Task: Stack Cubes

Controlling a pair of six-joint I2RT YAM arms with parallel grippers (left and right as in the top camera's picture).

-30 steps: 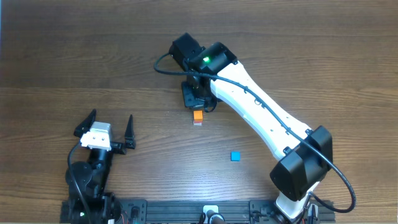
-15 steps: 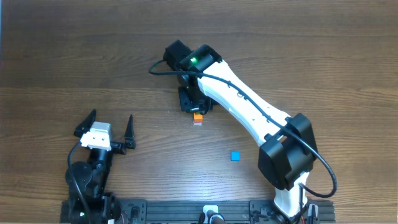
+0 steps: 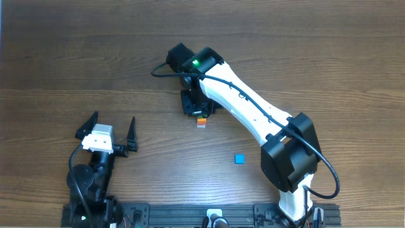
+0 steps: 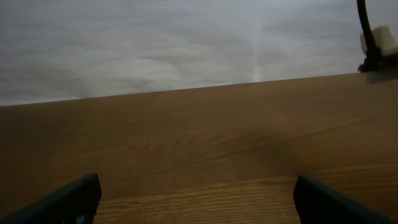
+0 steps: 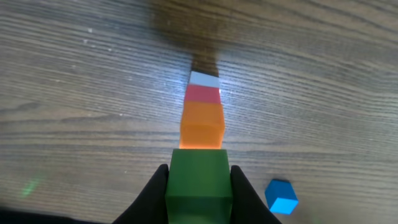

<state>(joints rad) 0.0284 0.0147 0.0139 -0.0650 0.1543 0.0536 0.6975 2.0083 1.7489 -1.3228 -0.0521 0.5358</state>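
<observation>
We record a green cube [image 5: 199, 177], an orange cube [image 5: 201, 127], a red cube [image 5: 203, 93], a white cube [image 5: 204, 79] and a blue cube [image 5: 281, 196]. The table [image 3: 63, 63] is dark brown, wood-grained. The right arm [image 3: 253, 114] is white with black joints; the left gripper [image 3: 114, 116] is black with a white body.

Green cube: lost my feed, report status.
Right gripper jaws shut on green cube, over orange-red-white stack. Left gripper open, near its base. Blue cube apart, nothing blocking.
</observation>
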